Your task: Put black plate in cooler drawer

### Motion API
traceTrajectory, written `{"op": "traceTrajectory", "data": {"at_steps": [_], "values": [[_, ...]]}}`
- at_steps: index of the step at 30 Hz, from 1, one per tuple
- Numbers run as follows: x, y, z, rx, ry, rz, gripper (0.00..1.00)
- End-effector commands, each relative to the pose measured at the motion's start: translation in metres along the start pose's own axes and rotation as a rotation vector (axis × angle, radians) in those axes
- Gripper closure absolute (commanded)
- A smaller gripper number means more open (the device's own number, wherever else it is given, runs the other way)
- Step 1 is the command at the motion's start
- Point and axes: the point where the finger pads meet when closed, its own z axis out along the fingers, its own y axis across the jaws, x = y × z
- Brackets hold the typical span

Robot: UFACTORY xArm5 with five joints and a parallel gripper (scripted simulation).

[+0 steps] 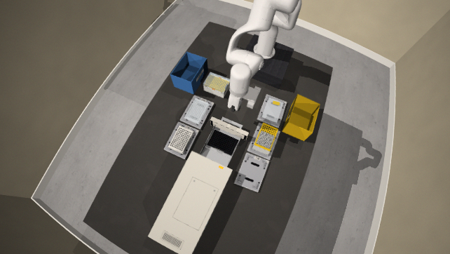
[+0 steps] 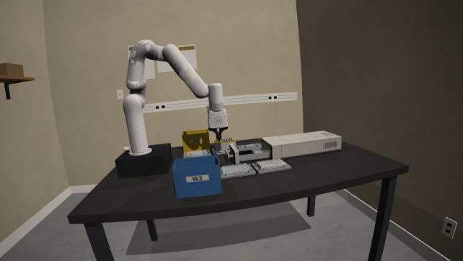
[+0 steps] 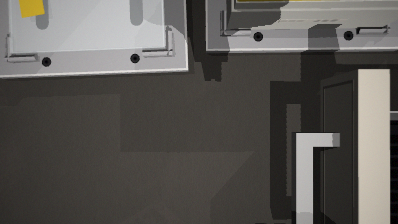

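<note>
The black plate lies flat in the open drawer of the cream cooler CD, with its long side across the drawer. The orange lamp on the cooler is lit. My gripper is shut and empty. It hangs low over the bench just outside the cream drawer front, near the grey handle. The fingertips do not show in the wrist view.
A blue bin W2 and a yellow bin flank the nests. Nests hold a clear plate, a white plate, a yellow-tagged plate and a yellow-framed plate. One nest is empty.
</note>
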Motion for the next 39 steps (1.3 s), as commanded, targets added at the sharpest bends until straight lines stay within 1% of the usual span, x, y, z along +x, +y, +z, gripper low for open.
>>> {"op": "traceTrajectory", "data": {"at_steps": [1,7,35,39], "values": [[0.000,-0.003,-0.002,-0.008,0.001,0.000,1.00],[0.000,-0.003,-0.002,-0.008,0.001,0.000,1.00],[0.000,-0.003,0.042,-0.008,0.001,0.000,1.00],[0.000,-0.002,0.045,-0.008,0.001,0.000,1.00]]}}
